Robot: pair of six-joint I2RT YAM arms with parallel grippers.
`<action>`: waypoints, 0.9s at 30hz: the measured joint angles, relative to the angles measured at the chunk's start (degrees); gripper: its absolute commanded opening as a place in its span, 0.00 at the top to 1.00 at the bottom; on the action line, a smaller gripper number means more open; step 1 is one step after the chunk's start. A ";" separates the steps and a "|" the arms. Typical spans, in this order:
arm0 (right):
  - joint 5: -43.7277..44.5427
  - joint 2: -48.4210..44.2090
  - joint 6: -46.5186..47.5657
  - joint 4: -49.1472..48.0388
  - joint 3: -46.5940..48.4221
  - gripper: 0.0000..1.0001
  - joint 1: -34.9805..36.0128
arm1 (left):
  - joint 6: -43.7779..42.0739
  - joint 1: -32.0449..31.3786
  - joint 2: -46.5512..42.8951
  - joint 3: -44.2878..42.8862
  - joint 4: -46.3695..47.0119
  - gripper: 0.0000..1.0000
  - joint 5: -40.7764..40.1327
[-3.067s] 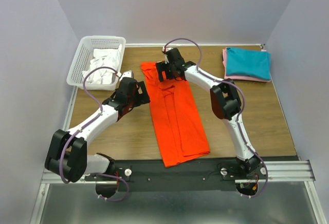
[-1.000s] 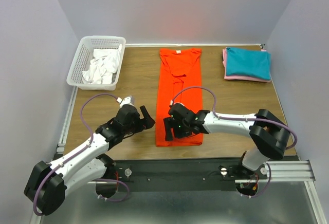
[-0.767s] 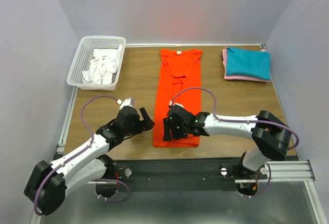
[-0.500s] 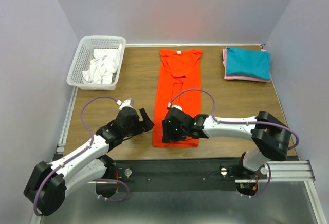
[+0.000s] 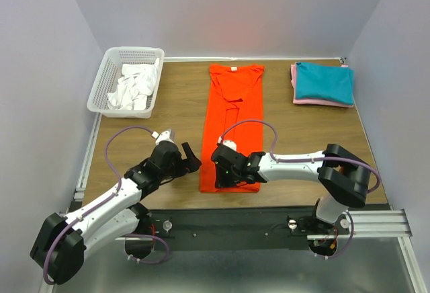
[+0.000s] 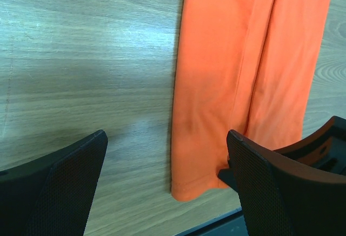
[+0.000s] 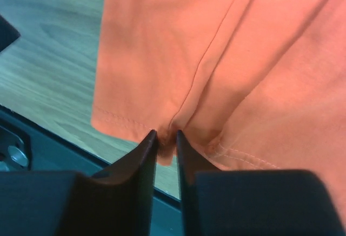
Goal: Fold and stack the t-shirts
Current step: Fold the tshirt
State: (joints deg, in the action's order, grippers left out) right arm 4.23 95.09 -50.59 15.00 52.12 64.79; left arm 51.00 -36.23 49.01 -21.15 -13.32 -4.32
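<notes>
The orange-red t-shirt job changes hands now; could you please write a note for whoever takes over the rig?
Left gripper: open, holding nothing, low over the table beside the shirt's near left corner.
Right gripper: shut on the near hem of the orange-red t-shirt.
Things: that shirt lies mid-table as a long strip, collar at the far end. Teal t-shirt sits folded on the pink t-shirt, far right. White t-shirts lie crumpled in the basket, far left.
Done: sides folded in; two shirts stacked.
Left: fold the strip crosswise, add it to the stack, then the white ones.
</notes>
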 measured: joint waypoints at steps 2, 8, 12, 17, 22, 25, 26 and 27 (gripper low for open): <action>0.66 0.00 -0.63 -0.07 0.00 0.89 0.04 | 0.00 0.00 -0.07 0.15 0.02 0.02 0.00; 1.49 -0.39 -1.42 -0.07 0.00 0.99 0.11 | -0.13 0.00 -0.07 0.26 0.39 0.02 0.00; 1.53 -1.05 -1.49 -0.02 0.00 0.99 0.15 | -0.22 0.00 -0.04 0.26 0.39 0.02 0.04; 1.79 -4.35 -1.92 0.02 -0.04 0.99 0.20 | -0.44 0.00 -0.04 0.26 0.39 0.02 0.68; 2.78 -8.15 -2.86 0.00 -0.90 0.99 0.42 | -0.61 0.00 0.09 0.26 0.44 0.02 1.60; 3.45 -8.52 -3.76 0.15 -1.92 0.99 0.42 | -0.63 0.00 0.63 0.26 0.48 0.02 2.08; 3.74 -8.52 -4.07 0.37 -2.40 0.99 0.42 | -0.66 0.00 0.87 0.26 0.48 0.02 2.29; 3.96 -8.52 -4.50 0.57 -2.80 0.99 0.42 | -0.66 0.00 1.16 0.26 0.50 0.02 2.45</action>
State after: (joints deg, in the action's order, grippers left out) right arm 8.19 86.56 -55.09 15.57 49.32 65.21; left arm 50.35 -36.23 50.17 -20.88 -12.82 -1.87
